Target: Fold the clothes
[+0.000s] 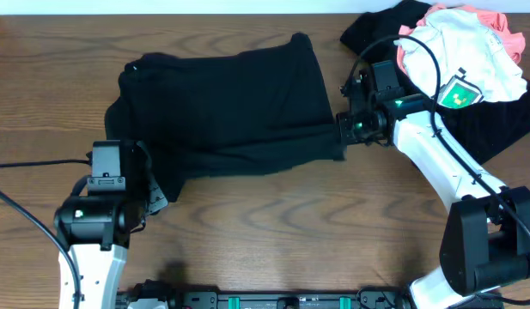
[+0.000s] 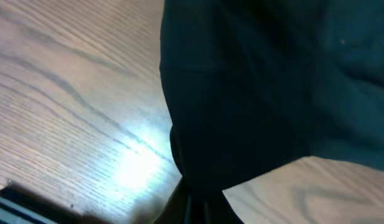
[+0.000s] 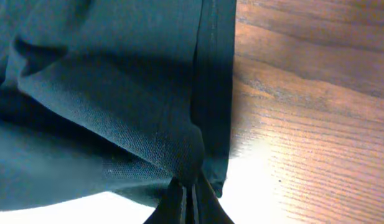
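A black shirt (image 1: 230,107) lies spread across the middle of the wooden table. My left gripper (image 1: 155,196) pinches its near left corner, jaws shut on the fabric (image 2: 241,112). My right gripper (image 1: 342,130) is shut on the shirt's right edge near the hem (image 3: 211,93), and the cloth bunches at its tips. A pile of more clothes sits at the far right: a white one with green print (image 1: 466,56), a coral-pink one (image 1: 492,19) and black fabric (image 1: 496,120) beneath.
Bare wooden table (image 1: 290,223) stretches in front of the shirt and to the far left. The right arm's white link (image 1: 436,159) crosses between the shirt and the pile. A black rail (image 1: 273,300) runs along the near edge.
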Robot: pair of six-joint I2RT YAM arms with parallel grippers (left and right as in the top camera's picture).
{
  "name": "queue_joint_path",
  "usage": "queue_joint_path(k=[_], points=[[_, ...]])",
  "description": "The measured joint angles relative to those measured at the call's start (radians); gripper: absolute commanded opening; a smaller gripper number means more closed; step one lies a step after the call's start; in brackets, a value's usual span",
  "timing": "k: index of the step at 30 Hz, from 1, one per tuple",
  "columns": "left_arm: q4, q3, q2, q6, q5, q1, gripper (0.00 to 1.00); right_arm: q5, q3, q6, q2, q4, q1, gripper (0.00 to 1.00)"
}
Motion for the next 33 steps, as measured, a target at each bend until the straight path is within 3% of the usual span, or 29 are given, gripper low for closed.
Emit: queue_joint_path(k=[4, 16, 27, 33], points=[[-0.018, 0.023, 0.0, 0.001, 0.012, 0.0, 0.06, 0.002, 0.0, 0.0, 0.0, 0.002, 0.0, 0.01], [0.197, 0.028, 0.01, 0.004, 0.016, 0.0, 0.06, 0.002, 0.0, 0.0, 0.0, 0.074, 0.0, 0.01], [0.367, 0.034, 0.299, 0.008, 0.006, 0.002, 0.06, 0.008, 0.0, 0.0, 0.011, 0.133, 0.002, 0.01], [0.341, 0.034, 0.384, 0.008, 0.003, 0.04, 0.06, 0.018, 0.0, 0.0, 0.032, 0.146, 0.002, 0.01]])
